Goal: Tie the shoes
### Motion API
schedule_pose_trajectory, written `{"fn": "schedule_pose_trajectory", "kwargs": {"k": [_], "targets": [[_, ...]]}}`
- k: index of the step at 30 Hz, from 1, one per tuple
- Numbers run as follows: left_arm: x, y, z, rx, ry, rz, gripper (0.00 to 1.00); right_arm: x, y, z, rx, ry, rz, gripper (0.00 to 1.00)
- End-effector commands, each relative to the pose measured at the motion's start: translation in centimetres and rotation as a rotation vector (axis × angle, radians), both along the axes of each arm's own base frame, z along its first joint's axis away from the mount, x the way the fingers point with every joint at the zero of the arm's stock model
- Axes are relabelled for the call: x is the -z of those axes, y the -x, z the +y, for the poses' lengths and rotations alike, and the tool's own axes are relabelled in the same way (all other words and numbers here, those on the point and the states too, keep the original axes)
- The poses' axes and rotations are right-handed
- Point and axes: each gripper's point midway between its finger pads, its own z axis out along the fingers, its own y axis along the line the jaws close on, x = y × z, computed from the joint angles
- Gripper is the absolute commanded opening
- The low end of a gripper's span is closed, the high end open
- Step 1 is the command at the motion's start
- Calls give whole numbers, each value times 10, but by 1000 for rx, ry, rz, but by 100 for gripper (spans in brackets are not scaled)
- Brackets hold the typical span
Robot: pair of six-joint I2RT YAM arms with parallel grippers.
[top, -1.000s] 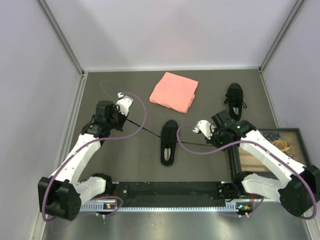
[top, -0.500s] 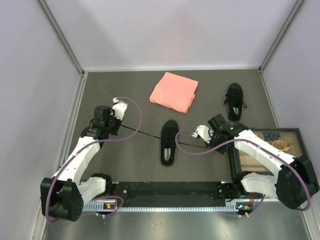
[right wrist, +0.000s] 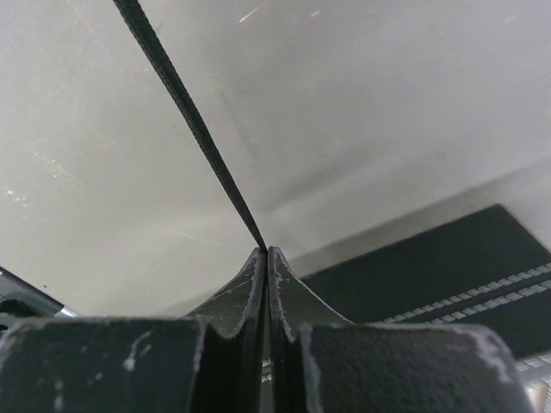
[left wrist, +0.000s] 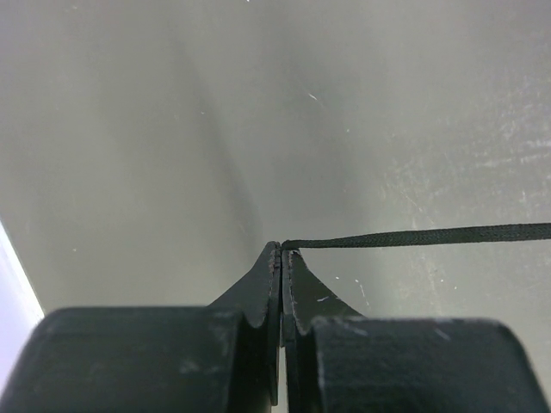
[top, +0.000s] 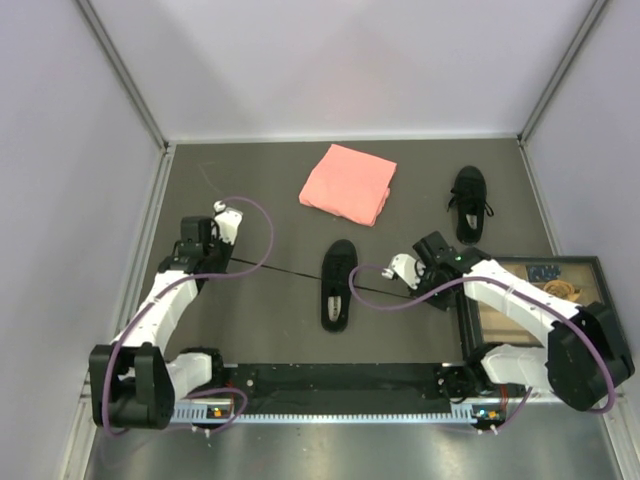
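A black shoe with a pale insole (top: 338,285) lies mid-table, toe towards the back. Its two thin black laces stretch taut out to either side. My left gripper (top: 207,258) is shut on the left lace end, well left of the shoe. In the left wrist view the jaws (left wrist: 281,248) pinch the lace (left wrist: 413,237) at their tips. My right gripper (top: 428,292) is shut on the right lace end, right of the shoe. The right wrist view shows the jaws (right wrist: 265,250) pinching that lace (right wrist: 189,112). The second black shoe (top: 468,203) lies at the back right.
A pink folded cloth (top: 348,183) lies behind the middle shoe. A dark framed tray (top: 545,290) sits at the right edge beside my right arm. A black rail (top: 340,380) runs along the near edge. Walls close in on the left, right and back.
My left gripper has moved left and towards the near edge, drawing its lace out longer and flatter. My right gripper has shifted slightly and still holds its lace taut. The shoe has stayed put.
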Motion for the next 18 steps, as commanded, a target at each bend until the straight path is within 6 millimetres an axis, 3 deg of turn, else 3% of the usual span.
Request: {"fn": "schedule_pose_trajectory", "kwargs": {"k": [1, 10, 15, 18], "targets": [[3, -8, 16, -24, -60, -30, 0, 13, 7, -16, 13, 65, 21, 0], [16, -7, 31, -64, -87, 7, 0, 20, 8, -23, 17, 97, 19, 0], [29, -1, 15, 10, -29, 62, 0, 21, 2, -12, 32, 66, 41, 0], [34, 0, 20, -18, -40, 81, 0, 18, -2, -13, 44, 75, 27, 0]]}}
